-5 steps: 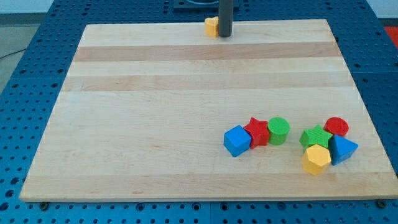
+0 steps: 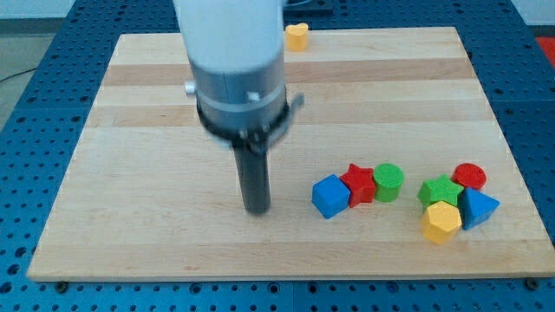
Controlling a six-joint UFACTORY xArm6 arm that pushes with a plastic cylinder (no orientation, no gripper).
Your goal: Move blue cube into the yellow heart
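Observation:
The blue cube [image 2: 329, 196] sits on the wooden board at the lower right, touching a red star [image 2: 357, 184] on its right. The yellow heart [image 2: 297, 35] lies at the board's top edge, near the middle. My tip [image 2: 257, 209] rests on the board to the left of the blue cube, a clear gap apart from it. The arm's white and grey body rises above the tip and hides part of the board's upper middle.
A green cylinder [image 2: 389, 182] touches the red star's right side. Further right is a cluster: green star [image 2: 439, 190], red cylinder [image 2: 469, 177], yellow hexagonal block [image 2: 441, 221] and blue triangular block [image 2: 478, 209]. The board's bottom edge [image 2: 277, 276] is close below.
The arm has swung from the top edge beside the yellow heart down to the lower middle, left of the blue cube. No block has moved.

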